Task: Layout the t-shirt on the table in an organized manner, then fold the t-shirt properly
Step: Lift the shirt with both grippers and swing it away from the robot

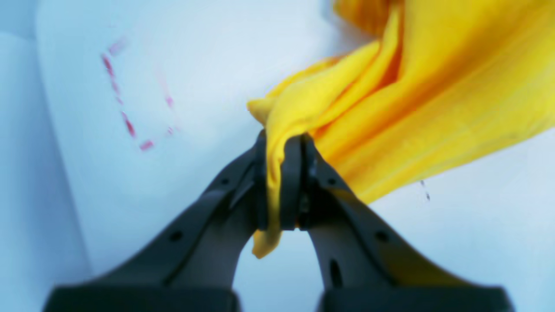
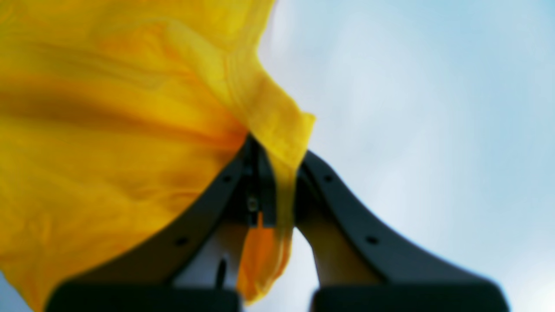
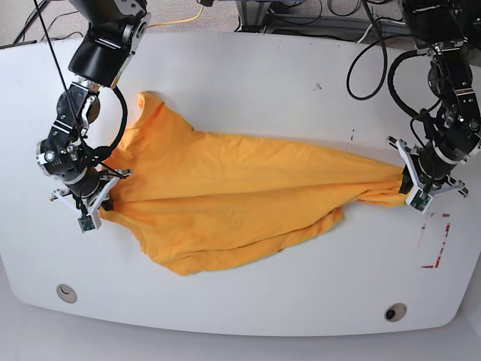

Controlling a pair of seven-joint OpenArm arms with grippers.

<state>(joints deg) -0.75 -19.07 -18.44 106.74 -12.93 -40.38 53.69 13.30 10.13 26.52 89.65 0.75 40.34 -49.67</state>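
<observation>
White worktop (image 3: 248, 83) carries one orange t-shirt (image 3: 225, 203), stretched between left tool (image 3: 415, 183) and right tool (image 3: 96, 199), both clamping fabric.

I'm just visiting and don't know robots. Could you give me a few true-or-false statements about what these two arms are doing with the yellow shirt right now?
1. Both grippers are clamped on the t-shirt. True: the left gripper and the right gripper each pinch a bunch of cloth.
2. The t-shirt is neatly folded into a square. False: it is stretched between the arms, wrinkled and unfolded.
3. The red tape marks lie near the left gripper's end of the table. True.
4. The shirt hangs over the table's edge. False: in the base view all of it stays within the white top.
5. The left gripper is open above the cloth. False: it is shut on it.
</observation>
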